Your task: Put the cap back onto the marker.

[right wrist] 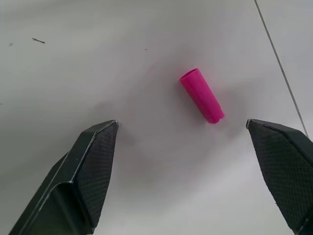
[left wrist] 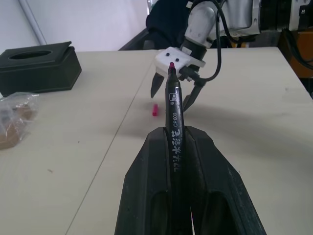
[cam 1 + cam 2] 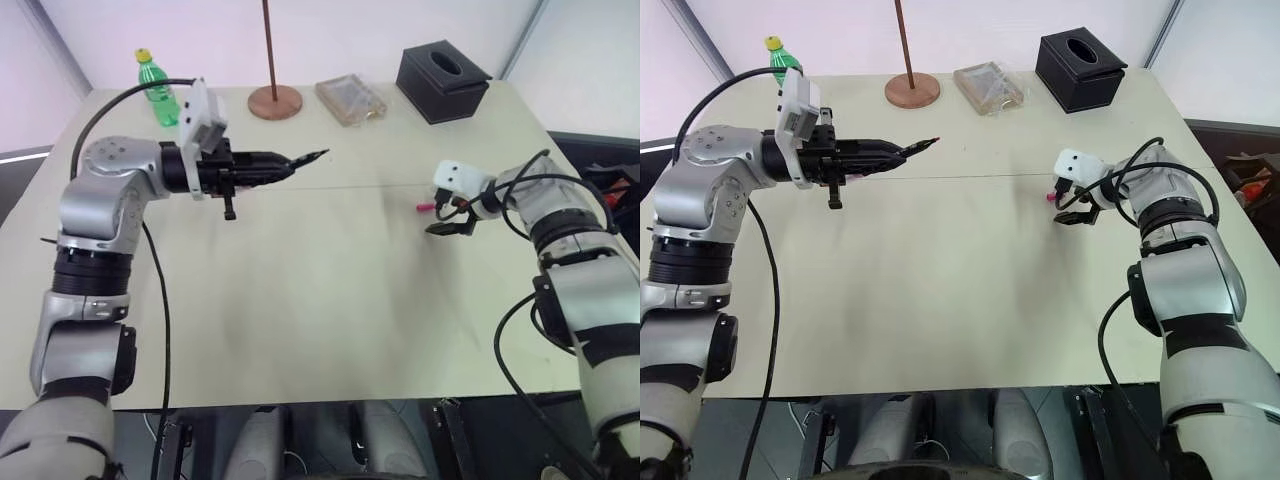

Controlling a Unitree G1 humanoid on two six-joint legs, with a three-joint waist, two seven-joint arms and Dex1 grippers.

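The right gripper (image 1: 183,132) hangs wide open over the tiny pink plastic cap (image 1: 201,95) (still lying on the table); next it must pinch it. The left gripper (image 2: 188,147) squeezes the thin dark marker (image 2: 174,127).

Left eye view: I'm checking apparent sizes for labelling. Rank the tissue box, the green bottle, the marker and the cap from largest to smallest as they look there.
1. Tissue box
2. Green bottle
3. Marker, of which part is hidden in the left pincer
4. Cap

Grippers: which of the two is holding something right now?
The left gripper, shut on the marker and holding it level above the table. The right gripper is open and empty, hovering over the cap lying on the table.
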